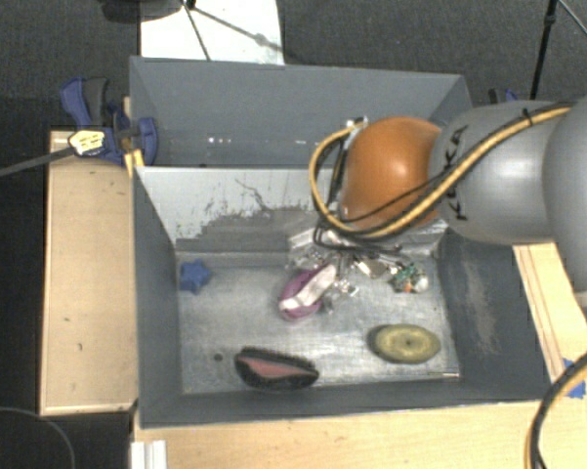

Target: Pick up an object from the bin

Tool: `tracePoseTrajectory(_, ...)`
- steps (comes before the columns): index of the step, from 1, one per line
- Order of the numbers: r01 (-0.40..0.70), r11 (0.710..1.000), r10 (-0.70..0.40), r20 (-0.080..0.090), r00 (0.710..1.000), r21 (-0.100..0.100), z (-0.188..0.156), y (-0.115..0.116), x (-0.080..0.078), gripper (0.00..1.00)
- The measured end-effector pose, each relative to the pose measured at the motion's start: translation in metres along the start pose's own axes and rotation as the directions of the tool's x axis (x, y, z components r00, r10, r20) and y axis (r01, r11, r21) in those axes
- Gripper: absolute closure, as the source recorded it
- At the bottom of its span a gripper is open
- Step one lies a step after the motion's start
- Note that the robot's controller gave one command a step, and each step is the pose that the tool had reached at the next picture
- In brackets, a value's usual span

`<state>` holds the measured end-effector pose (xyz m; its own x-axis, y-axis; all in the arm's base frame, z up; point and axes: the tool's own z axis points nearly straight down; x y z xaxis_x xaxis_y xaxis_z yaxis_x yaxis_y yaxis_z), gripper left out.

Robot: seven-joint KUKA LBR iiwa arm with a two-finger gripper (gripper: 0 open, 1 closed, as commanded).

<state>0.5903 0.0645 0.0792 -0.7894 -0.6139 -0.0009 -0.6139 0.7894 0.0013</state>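
Observation:
My gripper point(324, 258) hangs low in the middle of the bin, under the orange dome of the wrist. Right below it, touching or nearly touching, lies a purple and white object point(301, 296), tilted towards the bin's front left. A small green and white thing point(407, 279) sits just right of the gripper. I cannot see whether anything is held.
A blue lump point(193, 277) lies at the bin's left side. A black oval thing with a pink inside point(274, 368) rests near the front wall. An olive round disc point(404, 343) lies at the front right. The arm covers the bin's back right.

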Motion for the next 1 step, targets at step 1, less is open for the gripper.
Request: tracePoseTrajectory(1,0.219,0.976,-0.219,0.007,0.976,0.008,-0.1782,0.0083,0.0012,1.00)
